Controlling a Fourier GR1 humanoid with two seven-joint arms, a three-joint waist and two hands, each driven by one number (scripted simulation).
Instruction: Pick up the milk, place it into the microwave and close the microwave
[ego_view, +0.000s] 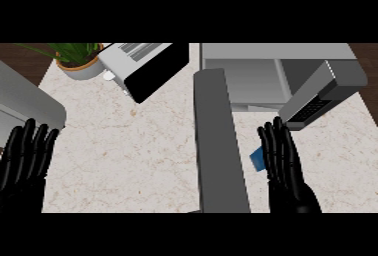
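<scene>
I look down on a pale speckled counter (133, 150). My left hand (26, 155) is at the near left edge, flat and spread, fingers pointing far, holding nothing. My right hand (284, 160) is at the near right side, also flat with straight fingers close together, holding nothing.

Just left of my right hand I see a small blue thing (258, 159) on the counter. It peeks out from behind my fingers, so most of it is hidden. I think it is the milk, but I cannot be sure from this little bit.

The microwave (266, 75) sits at the far right of the counter. It is open, and I can see its grey inside. Its door (220, 145) swings out toward me as a long grey slab that runs from far to near, between my two hands. A grey panel with dark buttons (321, 95) sticks out at the right side.

At the far left there is a toaster (136, 62) and a green plant in a pot (77, 60). A big grey thing (26, 95) is at the left edge.
</scene>
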